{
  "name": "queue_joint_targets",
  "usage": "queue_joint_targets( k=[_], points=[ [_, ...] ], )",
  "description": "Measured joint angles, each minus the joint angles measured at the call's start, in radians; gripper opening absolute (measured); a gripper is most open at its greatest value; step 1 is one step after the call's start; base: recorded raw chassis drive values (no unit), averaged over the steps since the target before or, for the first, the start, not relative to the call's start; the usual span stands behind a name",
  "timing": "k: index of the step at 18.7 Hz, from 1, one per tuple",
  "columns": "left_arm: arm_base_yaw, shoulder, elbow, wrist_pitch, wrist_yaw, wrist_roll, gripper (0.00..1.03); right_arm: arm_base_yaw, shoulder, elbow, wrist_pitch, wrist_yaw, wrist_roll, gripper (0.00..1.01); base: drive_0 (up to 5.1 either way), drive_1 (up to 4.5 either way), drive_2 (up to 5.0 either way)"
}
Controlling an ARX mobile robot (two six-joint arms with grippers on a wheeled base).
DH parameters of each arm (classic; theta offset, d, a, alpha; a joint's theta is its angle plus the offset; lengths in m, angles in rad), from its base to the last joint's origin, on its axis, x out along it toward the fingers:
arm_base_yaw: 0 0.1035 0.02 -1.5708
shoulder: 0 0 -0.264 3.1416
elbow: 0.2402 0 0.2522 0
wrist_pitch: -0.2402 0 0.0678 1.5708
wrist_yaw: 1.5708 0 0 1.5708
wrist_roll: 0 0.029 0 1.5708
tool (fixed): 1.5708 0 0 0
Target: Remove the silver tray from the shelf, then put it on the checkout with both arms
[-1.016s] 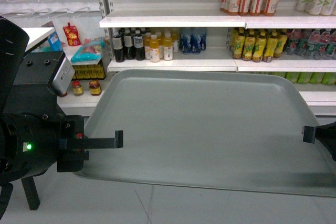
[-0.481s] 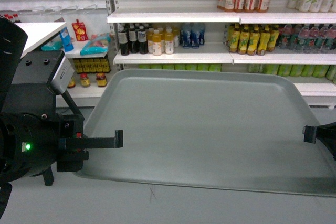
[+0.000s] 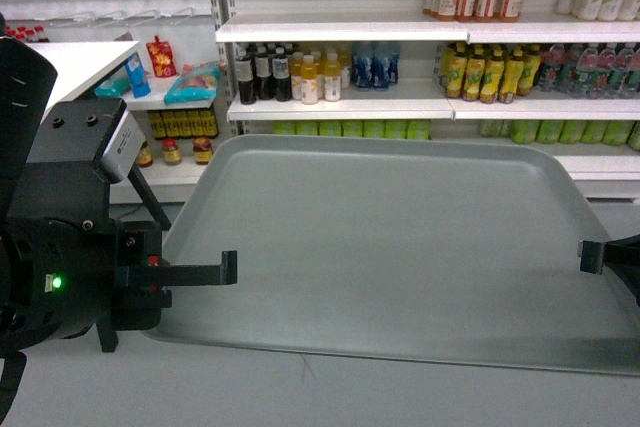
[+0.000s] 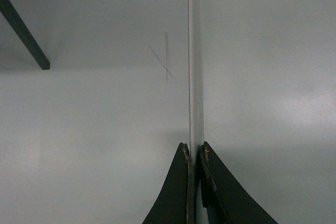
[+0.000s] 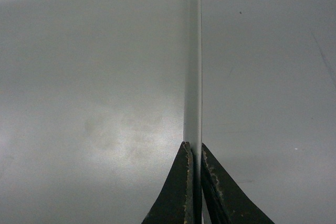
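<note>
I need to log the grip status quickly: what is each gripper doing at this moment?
Left gripper: closed on the left rim of the silver tray.
Right gripper: closed on the tray's right rim.

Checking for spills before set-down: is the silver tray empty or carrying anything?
Empty. The silver tray shows a bare surface in head and wrist views; only the left gripper and right gripper pinch its rims.

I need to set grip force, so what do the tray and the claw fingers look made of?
Tray: probably matte plastic or coated metal; dull grey-green with soft glare and a thin rim. Left claw and right claw fingers: black, likely hard plastic, with scuffed inner edges.
</note>
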Motion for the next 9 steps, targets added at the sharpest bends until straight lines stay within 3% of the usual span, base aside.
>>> queue_joint_targets(
  k=[9],
  points=[
    [0.004,0.0,0.0,-0.003,-0.001,0.0,0.03,0.001,0.0,0.0,-0.003,0.001,0.0,0.03,-5.0,2.44,2.4]
  ],
)
